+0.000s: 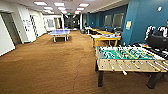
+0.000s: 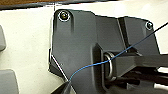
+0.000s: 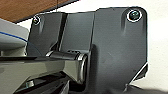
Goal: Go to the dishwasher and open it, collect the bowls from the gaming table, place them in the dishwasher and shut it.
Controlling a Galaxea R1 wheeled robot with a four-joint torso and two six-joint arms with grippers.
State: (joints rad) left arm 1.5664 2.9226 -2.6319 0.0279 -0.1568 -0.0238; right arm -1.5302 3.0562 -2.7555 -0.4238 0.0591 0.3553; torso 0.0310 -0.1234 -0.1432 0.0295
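1. Nearest the head camera, at about 4 o'clock, stands a table-football table [image 1: 128, 60] with a green field, rods and pale wooden sides on dark legs.
2. Brown carpet [image 1: 50, 67] covers the floor from 6 o'clock up toward 12 o'clock, running down a long room.
3. Beyond the football table, at roughly 2 o'clock, sits the gaming table [image 1: 106, 38] with its yellow wooden rim and legs; what lies on its top is too blurred to tell, so no bowls can be made out.
4. Farther off, near 11 o'clock, is a blue table-tennis table [image 1: 59, 32] on pale legs.
5. At 3 o'clock, against the blue wall [image 1: 145, 20], a person [image 1: 163, 30] sits partly hidden behind a dark monitor [image 1: 157, 41].
6. White walls with doors line the 9 o'clock side.
7. Both wrist views show the robot's own dark plate against its white body; a thin blue cable [image 2: 100, 63] crosses the left one.
8. Whether either gripper is open or closed, I cannot tell.
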